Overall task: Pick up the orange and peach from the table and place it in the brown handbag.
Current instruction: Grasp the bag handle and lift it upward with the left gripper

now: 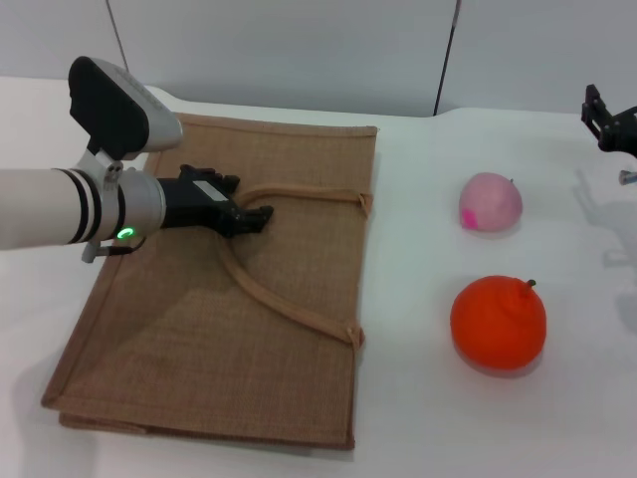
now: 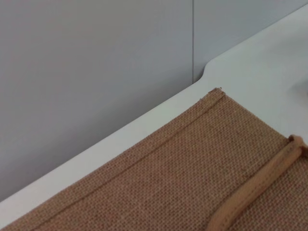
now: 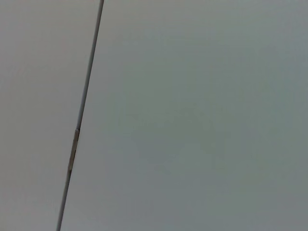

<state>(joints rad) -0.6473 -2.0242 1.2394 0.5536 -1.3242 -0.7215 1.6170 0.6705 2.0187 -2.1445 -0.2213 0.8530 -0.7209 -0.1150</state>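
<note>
The brown handbag (image 1: 249, 299) lies flat on the white table at the left. Its long handles (image 1: 299, 319) curve across its upper face. My left gripper (image 1: 251, 217) is low over the bag, at the bend of the upper handle. The left wrist view shows the bag's far corner (image 2: 192, 159) and a piece of handle (image 2: 260, 187). The peach (image 1: 490, 202) sits on the table to the right of the bag. The orange (image 1: 498, 324) sits nearer to me, in front of the peach. My right gripper (image 1: 609, 121) is raised at the far right edge, away from both fruits.
A grey wall (image 1: 299, 50) with vertical seams runs behind the table's far edge (image 2: 144, 120). The right wrist view shows only this wall (image 3: 192, 120). Bare white table (image 1: 418, 418) lies between the bag and the fruits.
</note>
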